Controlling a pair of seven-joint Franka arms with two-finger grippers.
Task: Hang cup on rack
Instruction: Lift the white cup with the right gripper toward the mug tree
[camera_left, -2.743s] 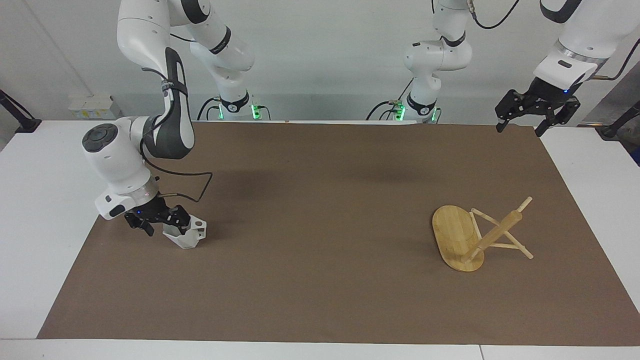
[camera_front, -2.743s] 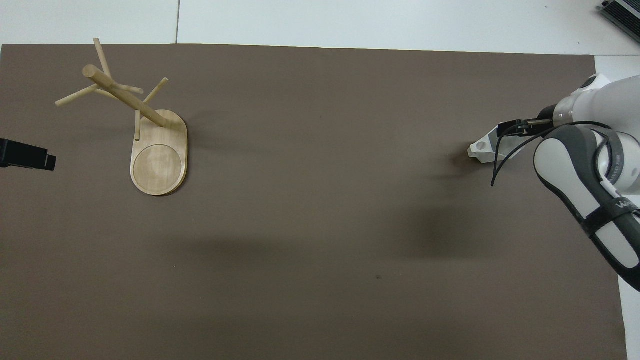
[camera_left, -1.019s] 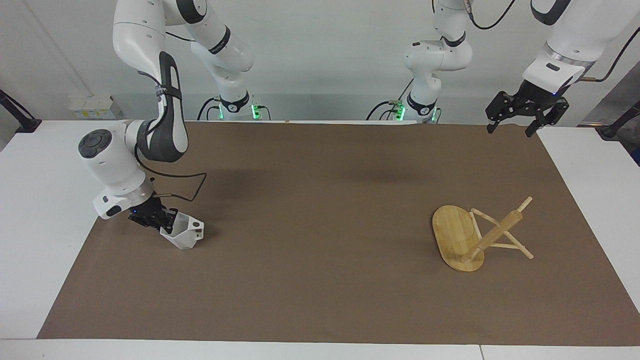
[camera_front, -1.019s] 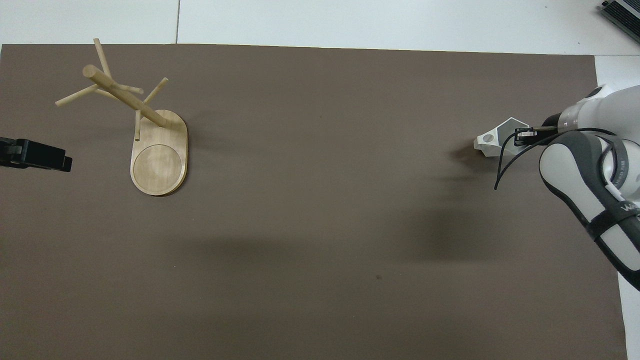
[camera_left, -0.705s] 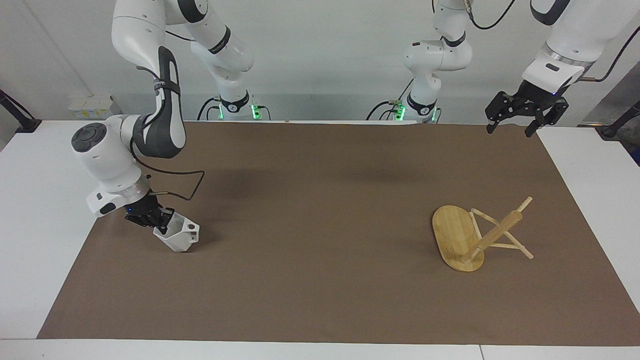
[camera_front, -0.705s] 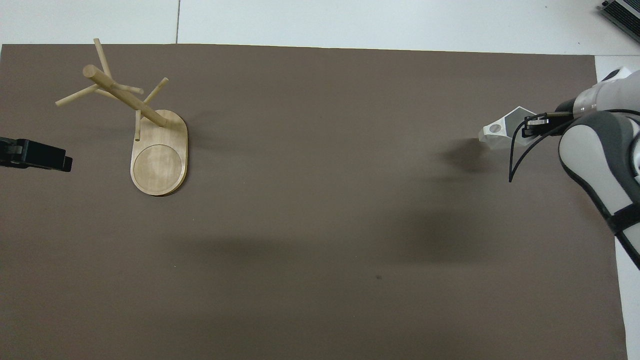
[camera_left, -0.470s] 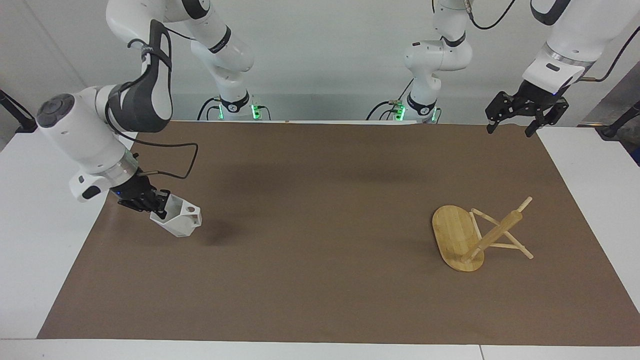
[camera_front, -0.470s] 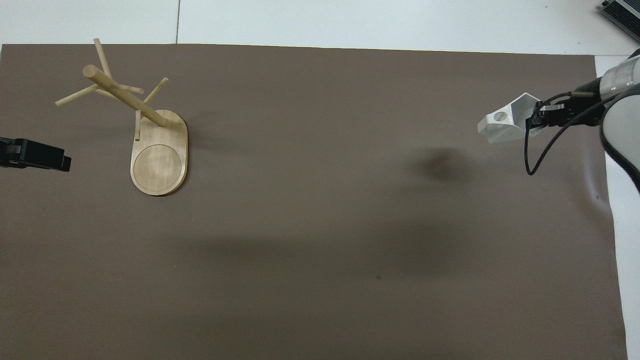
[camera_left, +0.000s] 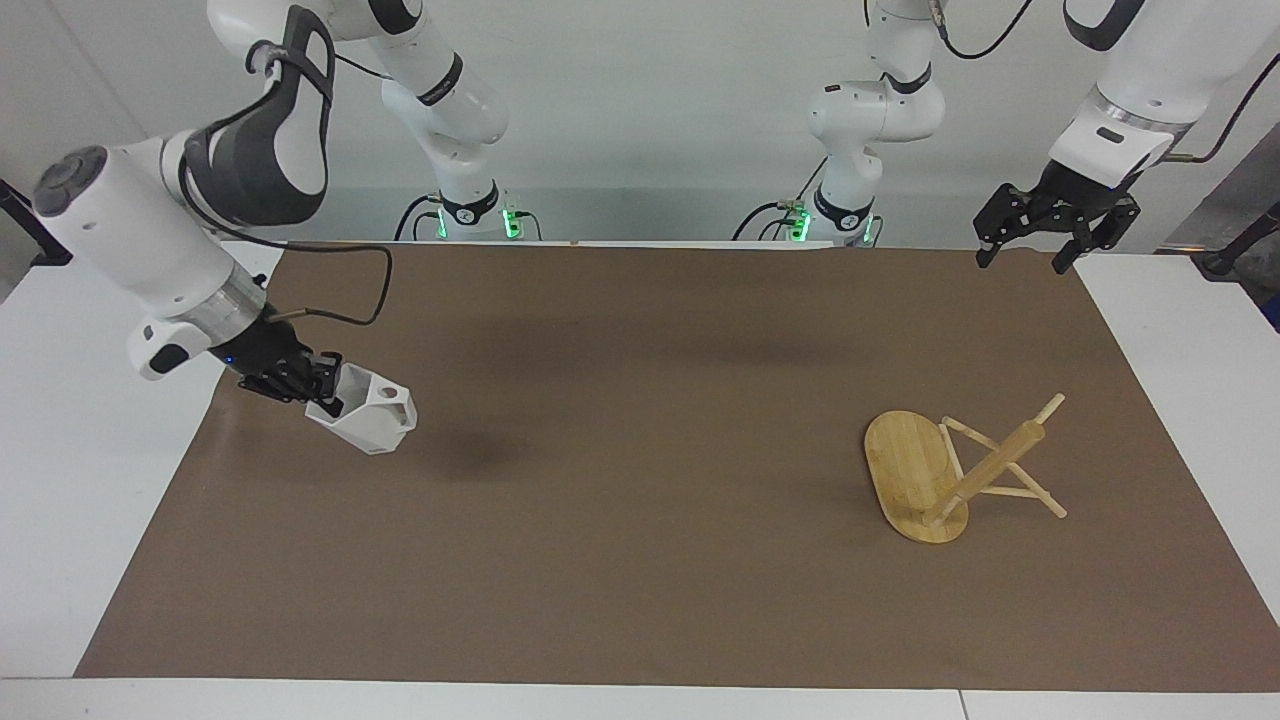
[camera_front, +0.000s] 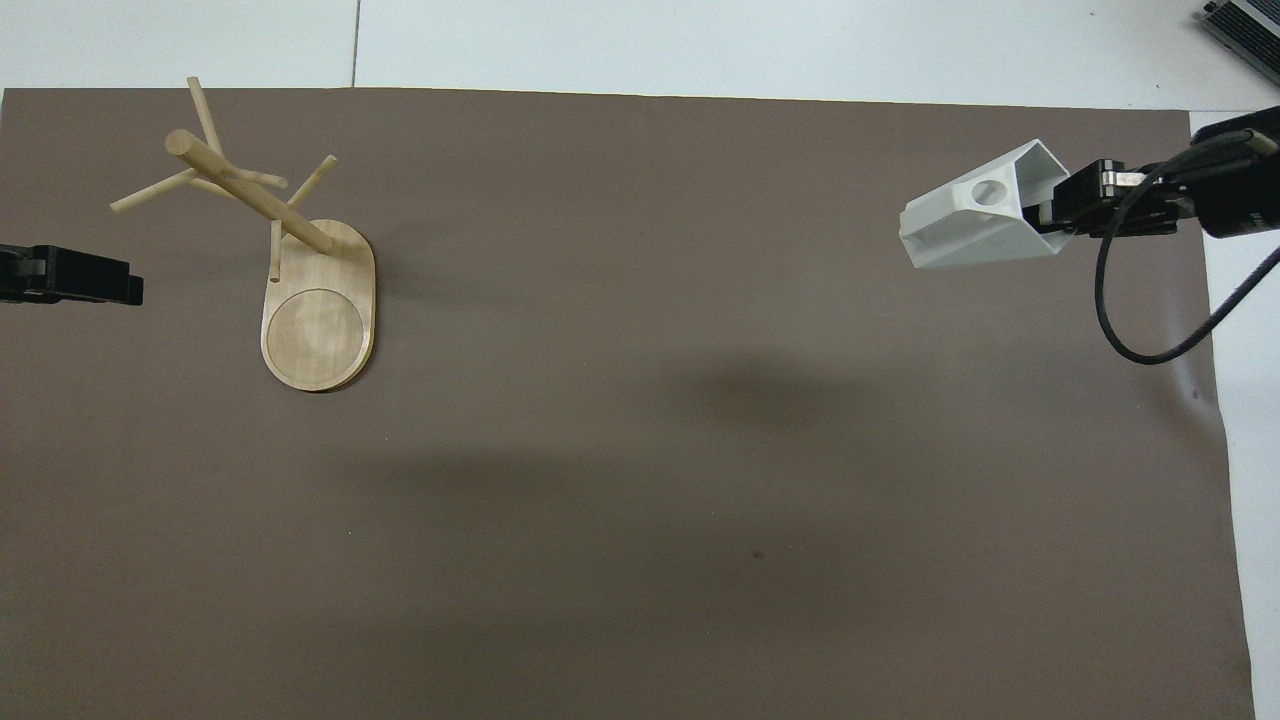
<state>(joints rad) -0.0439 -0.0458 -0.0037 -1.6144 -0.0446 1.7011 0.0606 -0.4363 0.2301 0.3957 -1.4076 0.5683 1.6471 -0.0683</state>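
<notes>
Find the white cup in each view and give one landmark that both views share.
Facing view: the cup is left of centre, held in the air by the right pincer.
Overhead view: the cup is at upper right.
Shared landmark: the rack, at the table's other end.

One camera sits high across the bench (camera_left: 60, 480), facing the robots, whose bases line the frame's top. The other hangs above the robots' end, looking steeply down. Both share the brown mat (camera_left: 640, 580) (camera_front: 640, 500), half a turn apart.
</notes>
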